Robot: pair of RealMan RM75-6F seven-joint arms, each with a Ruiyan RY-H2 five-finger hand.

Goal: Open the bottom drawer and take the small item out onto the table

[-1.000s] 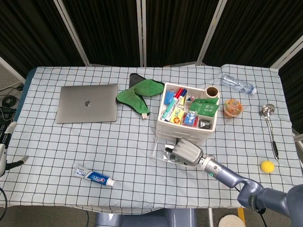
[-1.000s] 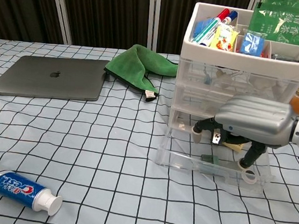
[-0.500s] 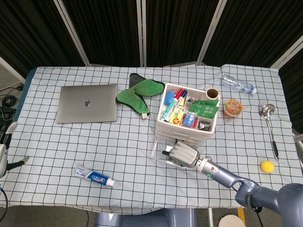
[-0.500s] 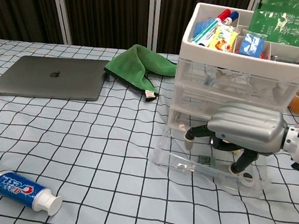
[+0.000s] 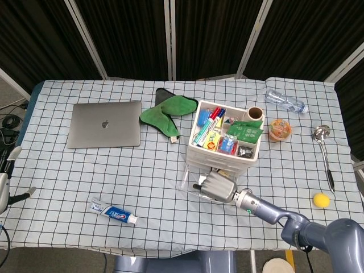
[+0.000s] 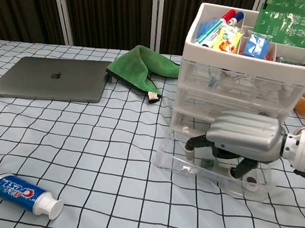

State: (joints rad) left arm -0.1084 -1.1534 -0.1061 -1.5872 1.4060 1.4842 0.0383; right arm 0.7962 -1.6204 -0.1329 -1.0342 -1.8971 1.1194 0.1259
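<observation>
Drawer unit [image 6: 244,80]: clear, stacked, tray of stationery on top. Bottom drawer [image 6: 212,173] is pulled out onto the table [image 6: 109,158], tilted down at the front.

Right hand [image 6: 232,142]: held palm-down over the open drawer, fingers [image 6: 191,146] curled downward into it. Nothing is pinched yet; the fingertips stand apart.

Left hand [image 5: 5,187]: seen only at the edge of the head view, well away from the work; it is open and still.

Small item [image 6: 208,163]: a dark greenish piece on the drawer floor, under the hand, between the thumb-side finger and the rear fingers, just beside them. A white ring [image 6: 251,183] lies near the right front corner.

Step in hand, judged: grasping the item. The fingertips should be closed on it low against the floor, without the drawer front being pressed down, then lifted straight up clear of the walls.
</observation>
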